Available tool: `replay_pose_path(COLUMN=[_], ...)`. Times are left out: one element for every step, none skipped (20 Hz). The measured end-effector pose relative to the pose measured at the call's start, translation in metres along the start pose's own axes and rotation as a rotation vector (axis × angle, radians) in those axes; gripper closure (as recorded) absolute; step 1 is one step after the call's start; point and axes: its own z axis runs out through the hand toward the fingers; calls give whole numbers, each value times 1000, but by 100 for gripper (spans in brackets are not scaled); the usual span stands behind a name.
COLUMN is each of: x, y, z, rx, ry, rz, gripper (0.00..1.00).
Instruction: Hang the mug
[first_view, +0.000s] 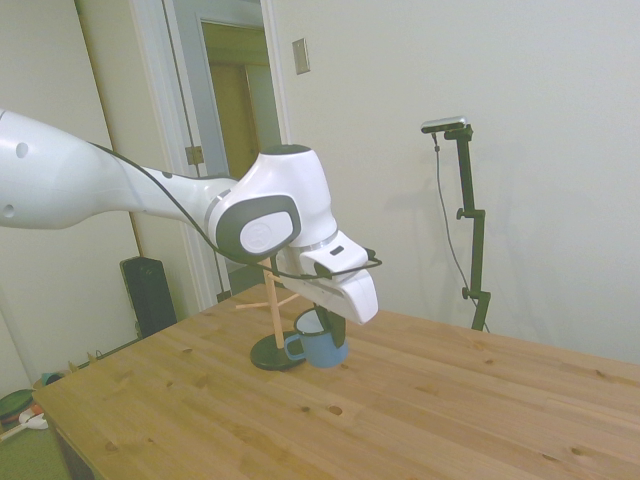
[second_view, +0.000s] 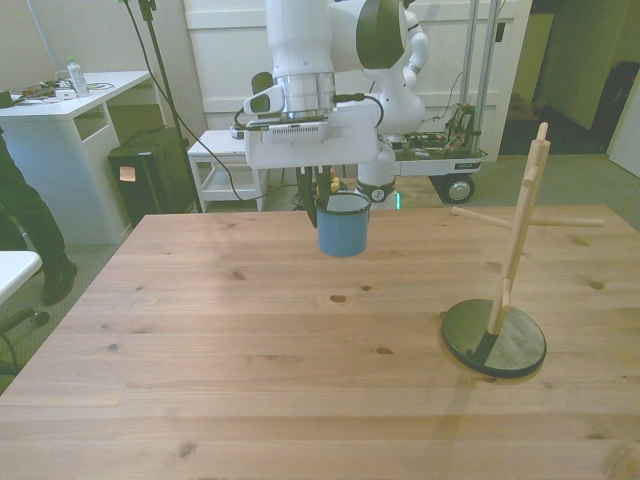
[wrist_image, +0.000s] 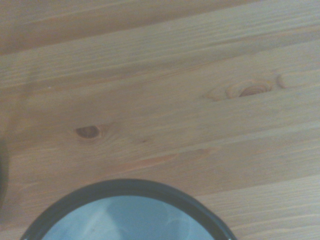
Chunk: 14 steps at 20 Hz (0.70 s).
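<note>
Surface: wooden planks with dark knots, seen bare in the wrist view below the mug's rim.

Arm: white, jointed, reaching in over the surface with a black cable along it.

Rack: upright wooden post with slanting pegs on a dark round base, standing toward the front view's right, well apart from the mug.

Hand: pointing down, its dark fingers clamped on the mug's rim at the side toward the front view's left.

Mug: light blue, dark rim, white inside, held upright and lifted clear of the surface; loop handle visible in the side view. Its shadow falls on the planks beneath.
</note>
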Motion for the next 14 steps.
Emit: replay_pose_path(x=[1, 1, 2, 2, 3, 4, 5, 7, 9, 12, 14, 16, 17, 18], y=[-4, -8, -11, -14, -18, -21, -25, -29, -33, -36, -40, -44, -48, -52], z=[-7, -13, -18, -22, -27, -31, -35, -39, -42, -46, -49, -51, -53, -55], rx=[-2, -4, -4, -4, -2, -2, 1, 0, 0, -1, 0, 0, 0, -1], ry=[5, 10, 13, 15, 17, 18, 23, 25, 27, 28, 31, 32, 33, 32], rz=[-4, -9, -12, -17, -22, -25, -30, -34, -37, -40, -42, -45, -48, -52], gripper=[100, 100, 100, 100, 100, 100, 100, 100, 100, 100, 100, 100, 100, 100])
